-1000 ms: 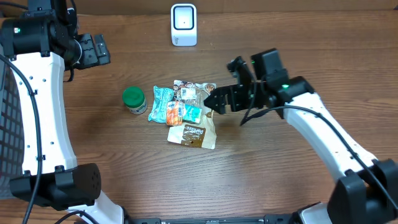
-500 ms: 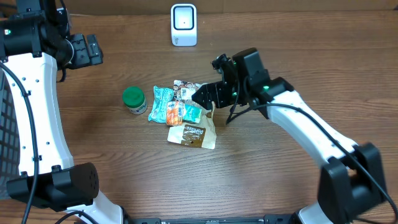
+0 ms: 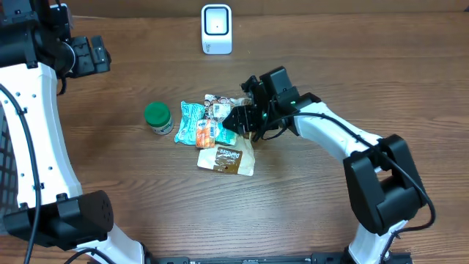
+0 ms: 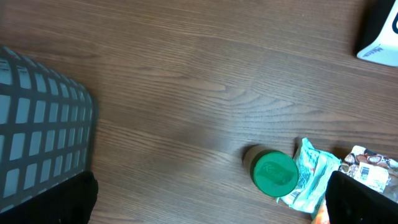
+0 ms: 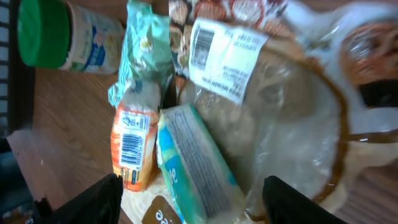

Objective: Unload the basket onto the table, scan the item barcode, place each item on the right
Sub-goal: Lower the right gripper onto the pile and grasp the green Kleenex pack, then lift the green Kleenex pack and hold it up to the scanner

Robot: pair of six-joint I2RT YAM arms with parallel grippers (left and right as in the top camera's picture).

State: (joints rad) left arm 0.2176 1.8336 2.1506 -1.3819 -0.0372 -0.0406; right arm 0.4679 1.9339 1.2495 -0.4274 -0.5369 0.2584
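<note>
At mid-table in the overhead view, the right gripper (image 3: 238,117) hangs over a small pile of packets (image 3: 209,126), but that view hides how its jaws stand. The right wrist view shows them apart, with one dark finger (image 5: 93,199) at each lower corner, and nothing pinched. Between them lie a teal pack (image 5: 196,165) and part of a clear bag (image 5: 292,118), and gaps show on both sides. This close view reveals the barcodes: one is on the bag's white label (image 5: 225,59), another on an orange packet (image 5: 132,146) just beside the teal pack. The white scanner (image 3: 216,29) stands upright at the far edge, well apart from the pile. A green-lidded jar (image 3: 157,117) sits just left of the packets, and a brown packet (image 3: 226,160) lies at their near side. Far left, the left gripper (image 3: 102,56) hovers with its jaws spread fully and empty. Its wrist view shows a grey mesh basket (image 4: 37,124).
</note>
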